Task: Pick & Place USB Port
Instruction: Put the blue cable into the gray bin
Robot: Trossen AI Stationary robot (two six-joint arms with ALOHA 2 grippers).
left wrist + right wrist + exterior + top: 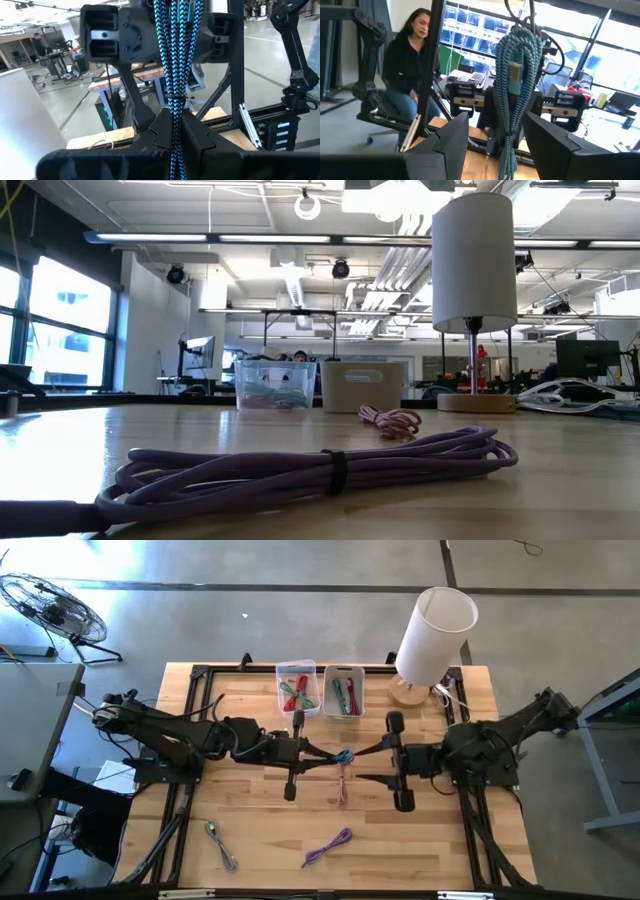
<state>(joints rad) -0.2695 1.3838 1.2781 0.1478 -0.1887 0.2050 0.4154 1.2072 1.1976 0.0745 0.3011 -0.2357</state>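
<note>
1. The task's thing is a blue braided USB cable (344,757), a bundled coil held up above the middle of the wooden table (250,840), between the two arms; it hangs in the air, clear of the boards.
2. The left gripper (175,131) is clenched on the bundle, its dark fingers pinching the strands just below a thin tie.
3. The right gripper (495,145) faces it from the right with its fingers standing apart, the coil hanging just beyond their tips; from these views it looks released, not gripping (I cannot tell whether a pad brushes the cable).
4. Handling, as a judgement: the cable is light, soft and floppy; the woven sheath should give good friction, so slipping seems unlikely; the loose loops will swing and droop, so the best hold is at the tied waist of the bundle, where the strands are gathered.
5. Textures and shapes: the sheath shows a blue-and-dark chevron weave; a plain metal plug shows near the top of the coil in the right wrist view.
6. At the far edge sit a clear bin (297,689) holding red and green cables and a pale opaque bin (342,692); right of them stands a lamp (433,635) with a white cylindrical shade.
7. On the table lie a pink cable (342,785), a purple cable (328,846) and a grey cable (221,843).
</note>
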